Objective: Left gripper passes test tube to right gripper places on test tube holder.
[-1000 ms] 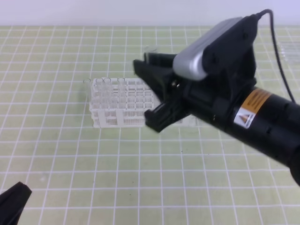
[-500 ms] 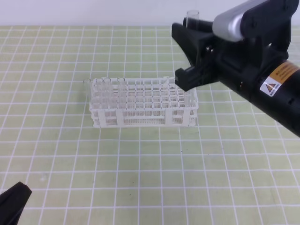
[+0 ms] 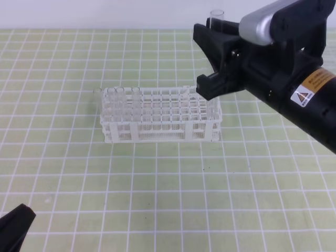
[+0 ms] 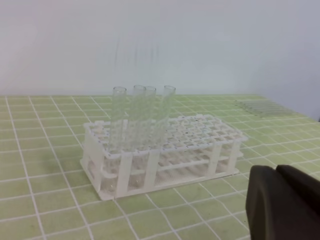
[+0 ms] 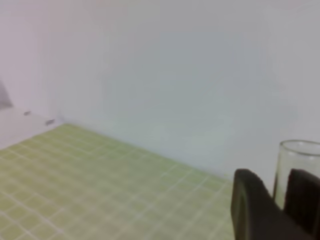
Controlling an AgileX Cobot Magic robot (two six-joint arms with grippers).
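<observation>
My right gripper [image 3: 205, 58] hangs above and behind the right end of the white test tube holder [image 3: 157, 113]. It is shut on the test tube [image 3: 216, 13], whose open rim pokes up over the black fingers. In the right wrist view the clear tube [image 5: 299, 165] stands upright between the two fingers of the gripper [image 5: 280, 200]. My left gripper [image 3: 16, 226] rests low at the near left corner, far from the holder. Its fingers [image 4: 285, 205] lie together with nothing in them. The holder [image 4: 165, 145] carries several upright tubes [image 4: 142, 115] at its left end.
A green mat with a white grid covers the table up to a white back wall. More clear tubes [image 4: 260, 107] lie flat on the mat far beyond the holder's right end.
Over the last second my right gripper rose and swung right, off the holder's middle, carrying the tube. It has barely moved in the last half second. The left gripper stayed still.
</observation>
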